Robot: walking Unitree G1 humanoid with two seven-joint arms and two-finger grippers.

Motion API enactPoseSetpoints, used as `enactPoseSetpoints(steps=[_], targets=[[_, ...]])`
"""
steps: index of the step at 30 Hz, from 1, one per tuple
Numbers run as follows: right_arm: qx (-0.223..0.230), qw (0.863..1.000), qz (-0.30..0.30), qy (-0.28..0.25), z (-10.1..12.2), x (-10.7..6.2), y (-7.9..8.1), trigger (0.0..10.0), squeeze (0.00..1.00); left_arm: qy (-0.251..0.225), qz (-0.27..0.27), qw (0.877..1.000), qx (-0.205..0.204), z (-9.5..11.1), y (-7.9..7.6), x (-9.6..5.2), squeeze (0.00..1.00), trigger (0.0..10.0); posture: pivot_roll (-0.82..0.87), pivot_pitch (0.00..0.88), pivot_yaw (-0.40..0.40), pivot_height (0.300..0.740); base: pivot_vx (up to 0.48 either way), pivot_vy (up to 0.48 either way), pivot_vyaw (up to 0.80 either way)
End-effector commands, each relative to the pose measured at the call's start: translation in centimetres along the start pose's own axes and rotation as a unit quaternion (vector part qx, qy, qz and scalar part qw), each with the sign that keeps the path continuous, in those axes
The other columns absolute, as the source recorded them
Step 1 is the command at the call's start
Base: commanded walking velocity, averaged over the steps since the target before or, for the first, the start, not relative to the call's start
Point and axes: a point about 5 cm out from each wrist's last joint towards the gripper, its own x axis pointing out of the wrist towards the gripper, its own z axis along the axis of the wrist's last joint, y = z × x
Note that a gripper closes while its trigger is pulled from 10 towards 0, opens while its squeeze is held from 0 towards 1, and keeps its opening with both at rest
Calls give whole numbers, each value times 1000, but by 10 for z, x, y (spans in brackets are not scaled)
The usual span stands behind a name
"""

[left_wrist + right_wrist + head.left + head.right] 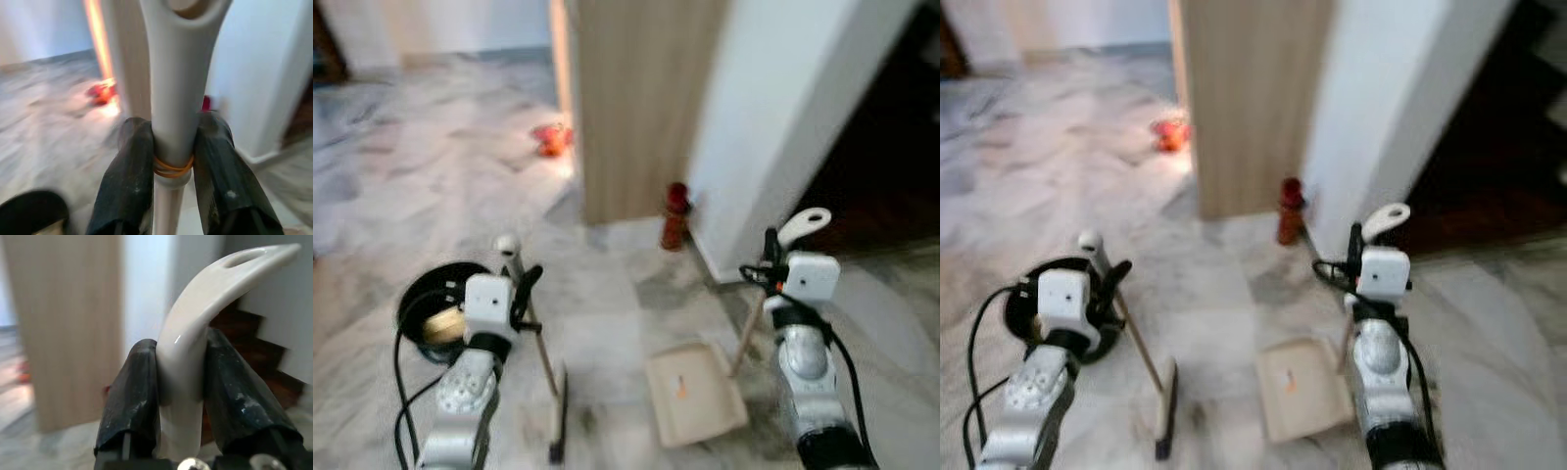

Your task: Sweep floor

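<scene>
left eye view has our left hand [514, 284] clamped on the broom [543, 362], right hand [771, 257] clamped on the dustpan [695, 392], both resting on the floor [431, 176]; a rushed stroke could scatter debris past the pan.

The left hand [1108, 279], at about eight o'clock, is clamped around the thin stick of a broom [1141, 357], whose pale grip end pokes up above the fingers. The stick slants down toward six o'clock, where the dark brush head [1166, 409] rests on the grey marbled floor [1058, 186]. At about three o'clock the right hand [1356, 250] grips the white curved handle of a dustpan [1302, 387]; its beige tray lies flat on the floor just beside the brush head. A wooden panel [1249, 98] stands at twelve o'clock, a small red object [1290, 211] at its foot. A black round object [1043, 294] sits behind the left arm.
</scene>
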Motion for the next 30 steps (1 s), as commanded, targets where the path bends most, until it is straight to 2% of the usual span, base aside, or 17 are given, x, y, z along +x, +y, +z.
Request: enactPoseSetpoints(steps=[1,14,19,30], targets=[[0,1000,3,-22,9,6,2,10000,0,-19,8,1000,11,9,7,1,0,10000,59,31,-5,740,0,0,-800],[-1,1000,2,-21,9,6,1,10000,0,-21,9,1000,16,10,7,2,0,10000,56,38,-8,740,0,-140,-800],[-2,1000,3,-22,10,6,1,10000,0,-21,11,1000,15,9,7,2,0,10000,54,39,-10,740,0,-390,-800],[0,1000,4,-22,10,6,2,10000,0,-21,11,1000,15,9,6,2,0,10000,53,40,-10,740,0,0,-800]])
